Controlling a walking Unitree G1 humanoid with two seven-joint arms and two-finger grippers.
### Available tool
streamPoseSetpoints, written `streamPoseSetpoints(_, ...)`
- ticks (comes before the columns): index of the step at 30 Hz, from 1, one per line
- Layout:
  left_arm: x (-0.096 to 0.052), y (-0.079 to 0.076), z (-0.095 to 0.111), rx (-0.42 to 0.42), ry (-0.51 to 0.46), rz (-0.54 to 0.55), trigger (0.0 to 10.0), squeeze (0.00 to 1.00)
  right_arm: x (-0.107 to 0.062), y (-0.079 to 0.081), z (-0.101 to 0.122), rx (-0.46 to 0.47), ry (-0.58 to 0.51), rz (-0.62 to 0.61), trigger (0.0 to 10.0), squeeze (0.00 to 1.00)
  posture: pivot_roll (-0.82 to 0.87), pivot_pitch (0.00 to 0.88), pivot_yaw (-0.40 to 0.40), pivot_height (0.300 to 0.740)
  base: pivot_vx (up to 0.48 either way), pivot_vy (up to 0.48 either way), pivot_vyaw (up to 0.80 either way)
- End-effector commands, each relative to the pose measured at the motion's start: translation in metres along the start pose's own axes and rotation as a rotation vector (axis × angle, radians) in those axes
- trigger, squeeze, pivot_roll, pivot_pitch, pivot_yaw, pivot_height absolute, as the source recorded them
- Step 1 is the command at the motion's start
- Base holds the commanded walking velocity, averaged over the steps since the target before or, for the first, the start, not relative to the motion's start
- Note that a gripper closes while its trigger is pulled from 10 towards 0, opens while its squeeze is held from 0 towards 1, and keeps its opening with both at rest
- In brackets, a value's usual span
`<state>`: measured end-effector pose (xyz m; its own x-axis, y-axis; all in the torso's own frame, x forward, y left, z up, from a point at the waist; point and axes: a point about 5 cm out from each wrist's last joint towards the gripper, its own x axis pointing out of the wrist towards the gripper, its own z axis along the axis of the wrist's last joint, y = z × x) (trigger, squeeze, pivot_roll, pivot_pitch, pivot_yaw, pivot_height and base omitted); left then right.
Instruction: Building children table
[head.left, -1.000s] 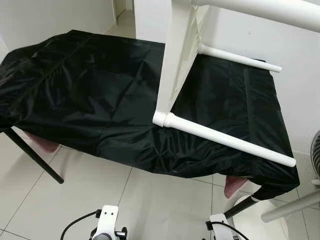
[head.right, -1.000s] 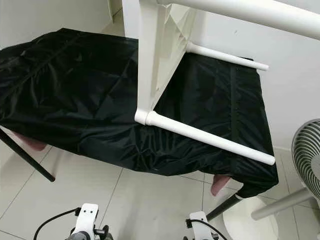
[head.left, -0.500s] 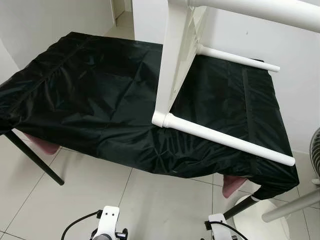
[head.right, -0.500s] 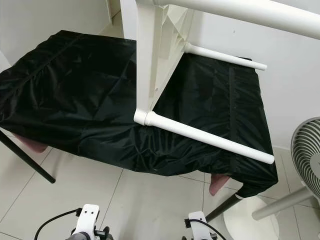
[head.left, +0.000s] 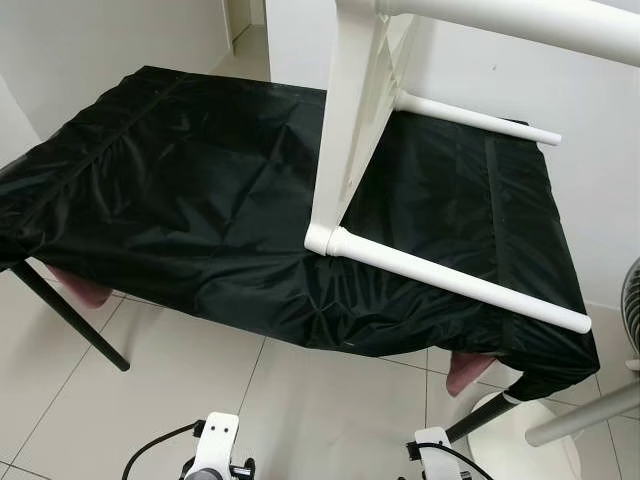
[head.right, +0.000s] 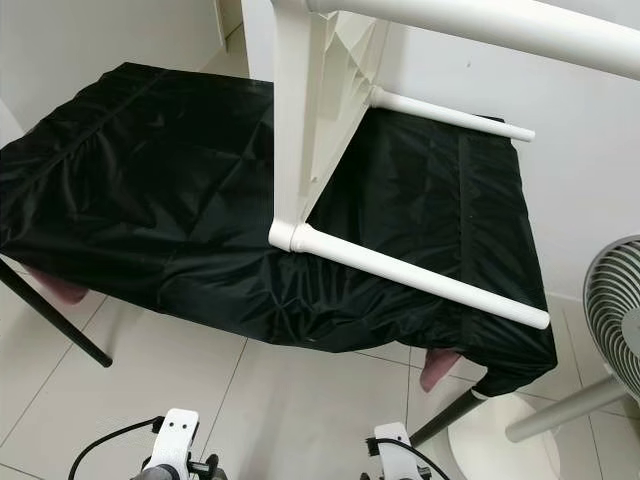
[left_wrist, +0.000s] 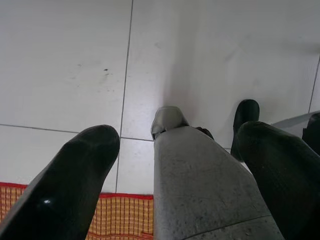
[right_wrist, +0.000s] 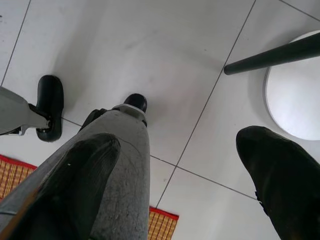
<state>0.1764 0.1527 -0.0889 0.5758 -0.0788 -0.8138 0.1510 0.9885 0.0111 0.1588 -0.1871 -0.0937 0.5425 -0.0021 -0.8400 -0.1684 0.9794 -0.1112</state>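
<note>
A white children's table (head.left: 345, 120) stands on its edge on a larger table draped in black cloth (head.left: 180, 190). Its round white legs stick out sideways: one (head.left: 455, 283) lies along the cloth near the front, another (head.left: 475, 117) farther back, a third (head.left: 520, 20) across the top of the view. Both my arms hang low in front of the black cloth. The left gripper (left_wrist: 175, 175) points at the floor tiles, open, with nothing between its fingers (left_wrist: 75, 185). The right gripper (right_wrist: 180, 180) hangs the same way, open and holding nothing.
Thin black legs (head.left: 70, 315) carry the draped table, with pink shapes (head.left: 468, 370) under its edge. A fan (head.right: 615, 310) and a round white base (head.left: 520, 440) stand at the right. White walls close the back. A red-and-yellow mat (left_wrist: 125, 217) lies by my feet.
The head view has hardly shifted. The white table and both hanging arms have stayed where they were.
</note>
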Motion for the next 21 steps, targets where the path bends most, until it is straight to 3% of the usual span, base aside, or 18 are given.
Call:
streamPoseSetpoints(1,-0.0032,0.0000,-0.0166,-0.016,0.058,0.009,10.0,0.00,-0.0005,0.0011,-0.0043,-0.011,0.024,0.010,10.0,0.00,0.15,0.031,-0.027,0.740,0.000,0.000,0.00)
streamPoseSetpoints(3,-0.0032,0.0000,-0.0166,-0.016,0.058,0.009,10.0,0.00,-0.0005,0.0011,-0.0043,-0.011,0.024,0.010,10.0,0.00,0.15,0.031,-0.027,0.740,0.000,0.000,0.00)
streamPoseSetpoints(4,-0.0033,-0.0005,-0.0164,-0.034,0.051,0.007,10.0,1.00,-0.0006,0.0016,-0.0043,-0.023,0.022,0.021,10.0,1.00,0.15,0.034,-0.029,0.740,0.000,0.000,0.00)
streamPoseSetpoints(10,-0.0033,-0.0007,-0.0168,-0.031,0.054,0.007,10.0,1.00,-0.0009,0.0011,-0.0051,-0.034,0.022,0.019,10.0,1.00,0.14,0.032,-0.028,0.740,0.000,0.000,0.00)
streamPoseSetpoints(11,-0.0033,-0.0006,-0.0169,-0.030,0.056,0.009,10.0,0.93,-0.0009,0.0008,-0.0054,-0.030,0.024,0.016,10.0,1.00,0.14,0.032,-0.028,0.740,0.000,0.000,0.00)
streamPoseSetpoints(12,-0.0033,-0.0004,-0.0169,-0.029,0.057,0.009,10.0,0.00,-0.0009,0.0006,-0.0055,-0.025,0.024,0.013,10.0,0.83,0.14,0.032,-0.028,0.740,0.000,0.000,0.00)
streamPoseSetpoints(13,-0.0033,-0.0004,-0.0169,-0.029,0.057,0.009,10.0,0.00,-0.0009,0.0006,-0.0055,-0.025,0.024,0.013,10.0,0.83,0.14,0.032,-0.028,0.740,0.000,0.000,0.00)
streamPoseSetpoints(14,-0.0032,-0.0003,-0.0166,-0.029,0.057,0.010,10.0,0.00,-0.0009,0.0001,-0.0055,-0.014,0.024,0.007,10.0,0.00,0.14,0.031,-0.026,0.740,0.000,0.000,0.00)
streamPoseSetpoints(21,-0.0028,0.0002,-0.0151,-0.025,0.058,0.008,10.0,0.00,-0.0007,-0.0005,-0.0045,0.003,0.022,-0.001,10.0,0.00,0.14,0.030,-0.026,0.740,0.000,0.000,0.00)
